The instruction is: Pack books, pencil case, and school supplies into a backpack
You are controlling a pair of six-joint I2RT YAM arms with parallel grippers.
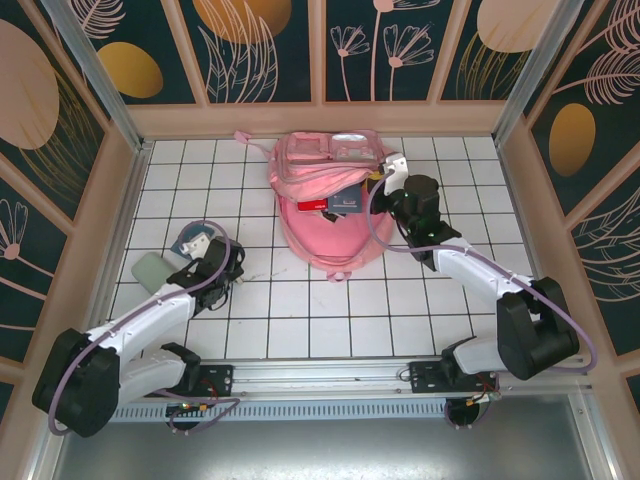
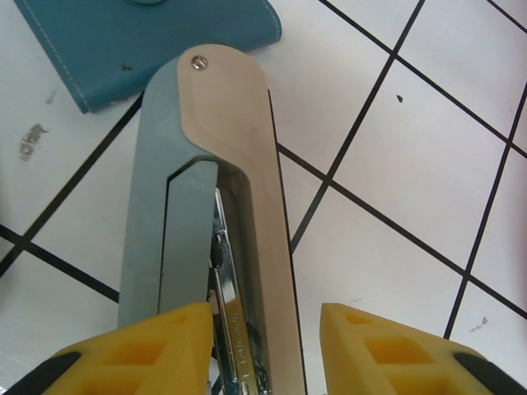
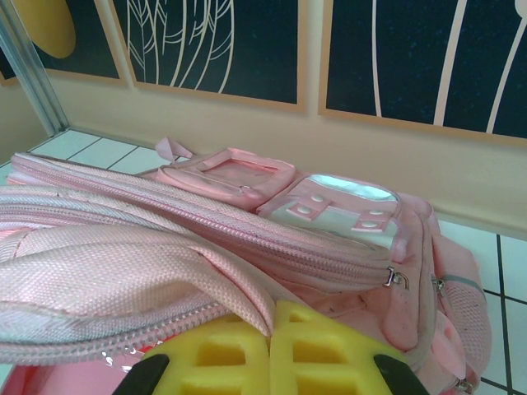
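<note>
Partly packed: books (image 1: 345, 205) sit inside the backpack (image 3: 329, 239), whose flap the right end effector (image 3: 270, 350) holds open. The left end effector (image 2: 265, 346) straddles the stapler (image 2: 206, 164); grip cannot be confirmed. The notebook (image 2: 148, 41) lies just beyond it, unpacked on the counter (image 2: 395, 164).

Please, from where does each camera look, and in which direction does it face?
Top external: above and behind the arms, facing down onto the tiled table and the backpack; both arms show whole.
Left wrist: on the left arm, facing down at the stapler, which lies between the yellow fingers of the left gripper.
Right wrist: on the right arm, facing across the backpack toward the back wall; the right gripper pinches pink fabric.
Shared: top external and right wrist both show the backpack.
</note>
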